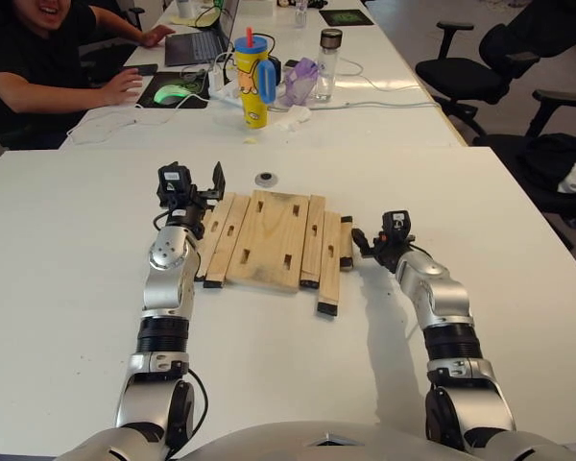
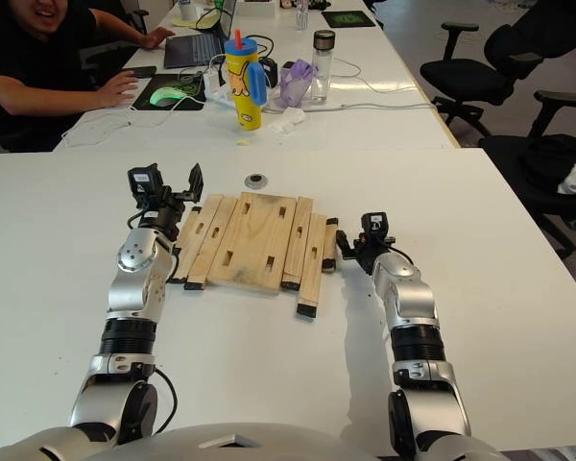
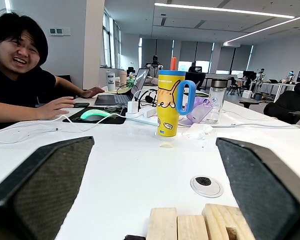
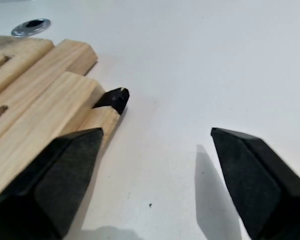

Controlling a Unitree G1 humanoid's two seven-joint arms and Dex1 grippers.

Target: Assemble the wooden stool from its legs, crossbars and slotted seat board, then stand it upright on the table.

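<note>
- Assembly has not begun, I judge: the slotted seat board (image 1: 269, 240) lies flat on the table (image 1: 67, 288), with loose sticks (image 1: 328, 264) alongside it.
- My left gripper (image 1: 196, 184) is wide open and empty, and so is my right gripper (image 1: 367, 240).
- Next I need to pinch one outer stick cleanly.

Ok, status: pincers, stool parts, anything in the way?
Left pincer open, empty, at parts' far-left corner. Right pincer open, empty, beside rightmost stick. Seat board flat, unassembled. Grommet beyond board, apart from it.
</note>
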